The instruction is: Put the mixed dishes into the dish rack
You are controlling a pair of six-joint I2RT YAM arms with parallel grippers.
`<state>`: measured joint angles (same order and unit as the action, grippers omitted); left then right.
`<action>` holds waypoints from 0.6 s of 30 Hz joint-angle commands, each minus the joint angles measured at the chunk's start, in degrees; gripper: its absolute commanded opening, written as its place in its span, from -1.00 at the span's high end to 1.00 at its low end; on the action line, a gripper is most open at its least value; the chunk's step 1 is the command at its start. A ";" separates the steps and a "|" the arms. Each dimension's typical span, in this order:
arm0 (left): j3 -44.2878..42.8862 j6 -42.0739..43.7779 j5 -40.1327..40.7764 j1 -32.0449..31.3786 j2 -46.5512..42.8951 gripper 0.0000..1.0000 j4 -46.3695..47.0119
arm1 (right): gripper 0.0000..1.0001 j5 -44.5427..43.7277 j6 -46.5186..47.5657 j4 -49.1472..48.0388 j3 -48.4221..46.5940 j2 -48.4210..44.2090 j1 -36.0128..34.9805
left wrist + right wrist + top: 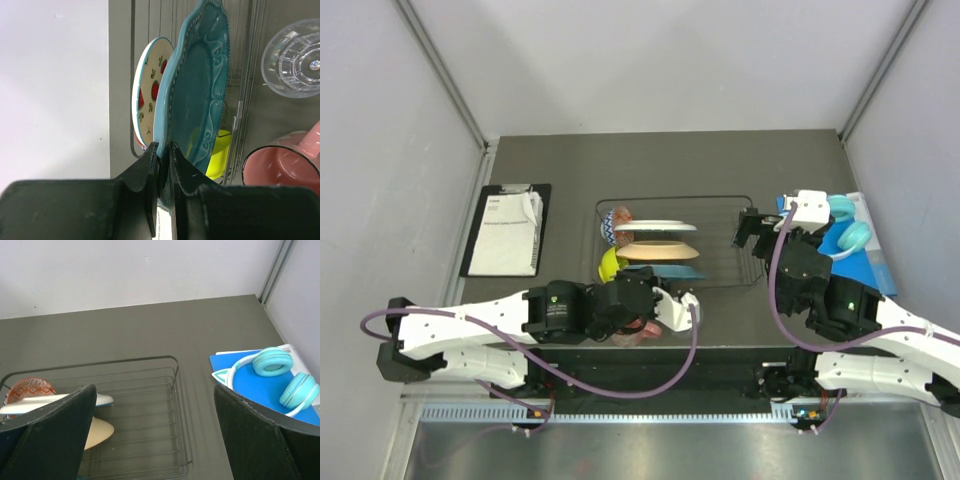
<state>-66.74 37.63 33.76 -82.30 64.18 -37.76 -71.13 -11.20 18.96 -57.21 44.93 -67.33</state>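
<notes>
The dark wire dish rack (pixel 720 240) holds the white plate with red spots (pixel 648 226), the peach plate (pixel 658 250) and the teal scalloped plate (pixel 677 271), all on edge. The lime-green bowl (pixel 610 264) and the blue-patterned small bowl (pixel 617 222) sit at its left end. My left gripper (pixel 163 150) is shut on the teal plate's rim (pixel 197 90); behind the teal plate stands the spotted plate (pixel 147 95). The pink mug (pixel 280 160) and the clear glass (pixel 295 57) lie beside the rack. My right gripper (pixel 155 440) is open and empty over the rack's right end (pixel 175 405).
Turquoise headphones (pixel 847 226) lie on a blue folder (pixel 865 262) right of the rack. A clipboard with white paper (pixel 507 230) lies at the left. Grey walls close in both sides and the back.
</notes>
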 commanded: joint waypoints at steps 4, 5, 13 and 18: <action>4.15 4.64 5.70 -0.23 -4.50 1.00 18.50 | -0.99 0.20 -1.36 -0.50 1.57 -0.89 0.53; 4.77 5.78 5.79 -0.31 -4.59 1.00 20.16 | -0.99 0.47 -1.45 -0.50 1.84 -0.81 0.53; 8.47 10.71 7.99 -0.23 -5.38 1.00 29.49 | -0.99 2.05 -2.25 -0.33 2.19 -0.02 0.53; 6.98 12.38 9.22 -0.14 -5.73 1.00 29.93 | -0.99 2.58 -2.68 -0.06 2.19 0.07 0.45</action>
<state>-56.86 44.80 34.57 -82.83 61.98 -21.19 -69.23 -12.73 19.38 -55.44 45.06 -67.33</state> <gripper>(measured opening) 0.146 0.996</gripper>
